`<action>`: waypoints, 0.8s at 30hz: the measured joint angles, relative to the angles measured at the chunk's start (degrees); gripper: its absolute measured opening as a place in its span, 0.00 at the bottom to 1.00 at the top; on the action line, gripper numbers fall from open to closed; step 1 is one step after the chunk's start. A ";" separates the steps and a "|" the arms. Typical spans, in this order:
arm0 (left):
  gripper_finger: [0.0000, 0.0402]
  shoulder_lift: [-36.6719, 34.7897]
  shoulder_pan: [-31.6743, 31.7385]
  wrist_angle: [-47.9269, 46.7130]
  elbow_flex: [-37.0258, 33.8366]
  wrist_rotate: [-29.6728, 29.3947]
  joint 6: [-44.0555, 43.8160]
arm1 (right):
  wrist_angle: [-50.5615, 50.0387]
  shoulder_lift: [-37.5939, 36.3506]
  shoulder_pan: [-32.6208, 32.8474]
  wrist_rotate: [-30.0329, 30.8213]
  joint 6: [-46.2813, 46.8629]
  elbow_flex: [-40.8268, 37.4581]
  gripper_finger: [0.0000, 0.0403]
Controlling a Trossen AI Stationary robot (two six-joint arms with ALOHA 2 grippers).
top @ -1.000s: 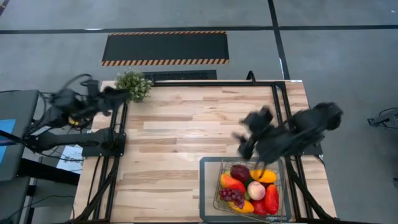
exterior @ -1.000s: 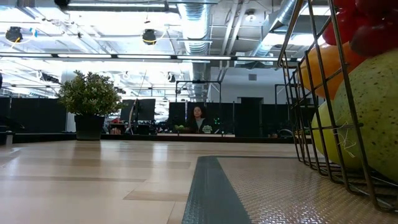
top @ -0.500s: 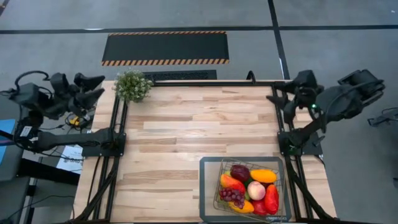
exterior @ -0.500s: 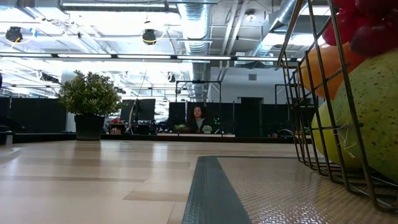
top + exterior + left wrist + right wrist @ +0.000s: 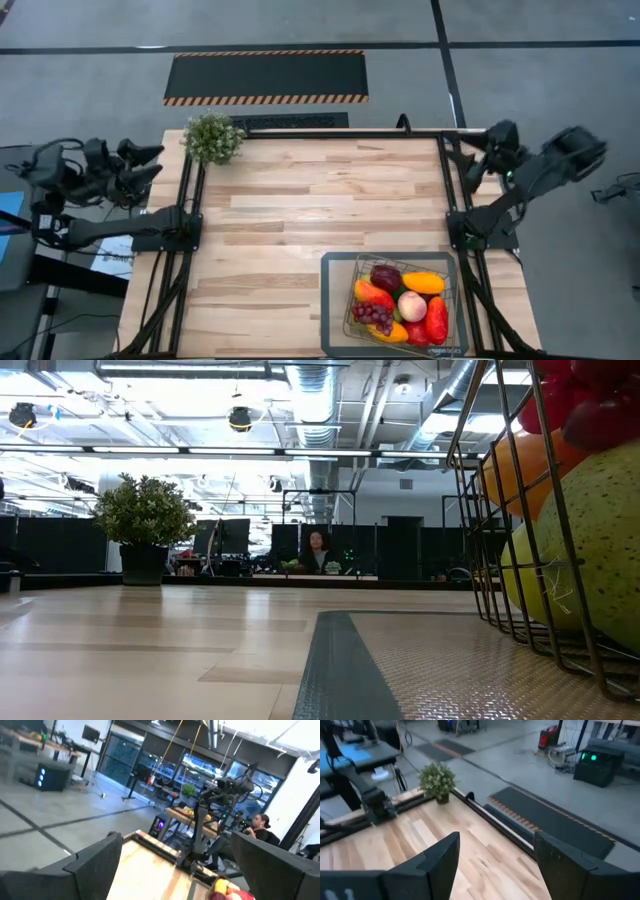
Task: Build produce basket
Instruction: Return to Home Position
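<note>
Basket [image 5: 349, 322] of produce [image 5: 412, 306] is found at 7 o'clock from the nearer right gripper [image 5: 470, 165], 4 o'clock from the left gripper [image 5: 148, 163]. Both claws are held wide, empty.

Caught only a slice of the basket [image 5: 490, 560] in the low view, cropped by the picture's edge. Made out mere parts of the produce [image 5: 610, 540] pressed inside its wire. From above, lost the lower pieces under the basket's top layer.

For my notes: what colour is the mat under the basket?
Beige-taupe mat with a dark grey border; the high view shows it best.
</note>
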 joint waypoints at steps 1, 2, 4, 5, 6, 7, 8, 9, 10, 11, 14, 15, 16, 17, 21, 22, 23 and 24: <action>0.90 -1.32 0.00 -0.09 -1.68 0.07 -0.69 | 1.96 -2.23 0.89 1.45 0.89 -4.08 0.67; 0.90 -2.70 0.00 -0.03 -3.31 0.11 -1.41 | 4.27 -4.51 1.80 3.11 1.88 -8.56 0.67; 0.90 -5.56 0.00 0.44 -7.33 -0.02 -3.68 | 9.30 -9.06 3.68 6.24 4.16 -17.13 0.67; 0.90 -6.61 0.00 0.89 -9.43 0.05 -4.72 | 11.95 -11.56 4.73 7.37 5.37 -21.44 0.67; 0.90 -7.61 0.00 1.61 -11.75 0.52 -5.33 | 15.33 -13.86 5.76 8.15 6.33 -25.64 0.67; 0.90 -8.79 0.00 2.40 -13.90 1.43 -5.32 | 18.63 -16.00 6.88 8.52 6.78 -29.66 0.67; 0.90 -9.95 0.00 3.94 -15.96 2.38 -5.22 | 22.39 -18.12 7.87 8.79 6.86 -33.71 0.67; 0.90 -10.11 0.00 5.98 -17.66 2.88 -5.13 | 26.10 -20.18 8.84 9.47 6.77 -37.23 0.67; 0.90 -9.91 0.00 7.66 -19.05 3.05 -5.00 | 29.68 -21.98 9.74 10.49 6.60 -40.63 0.67; 0.90 -9.63 0.00 6.82 -19.92 2.52 -5.05 | 33.18 -23.78 10.42 11.78 6.43 -43.86 0.67; 0.90 -8.14 0.02 11.06 -23.01 -0.19 -5.95 | 42.21 -27.89 12.17 17.21 6.33 -51.93 0.67; 0.90 -8.11 -0.03 11.62 -24.47 0.08 -6.08 | 44.00 -28.78 12.59 17.63 6.26 -54.22 0.67; 0.90 -8.14 -0.03 12.39 -25.85 0.39 -6.12 | 45.52 -29.61 13.01 17.72 6.28 -55.97 0.67; 0.90 -8.08 -0.05 14.73 -26.76 0.54 -6.20 | 46.69 -30.28 13.28 17.74 6.29 -57.47 0.67; 0.90 -8.11 -0.04 20.66 -30.67 -3.01 -8.84 | 49.34 -31.77 14.30 17.43 7.27 -62.02 0.67; 0.90 -7.99 -0.04 21.66 -31.62 -4.18 -9.82 | 49.55 -31.88 14.47 17.35 7.74 -62.67 0.67; 0.90 -7.96 -0.04 23.21 -32.55 -5.00 -10.79 | 49.72 -31.88 14.69 17.28 8.09 -63.07 0.67; 0.90 -8.05 -0.03 24.50 -33.35 -5.59 -11.44 | 49.70 -31.62 14.86 16.93 8.16 -63.25 0.67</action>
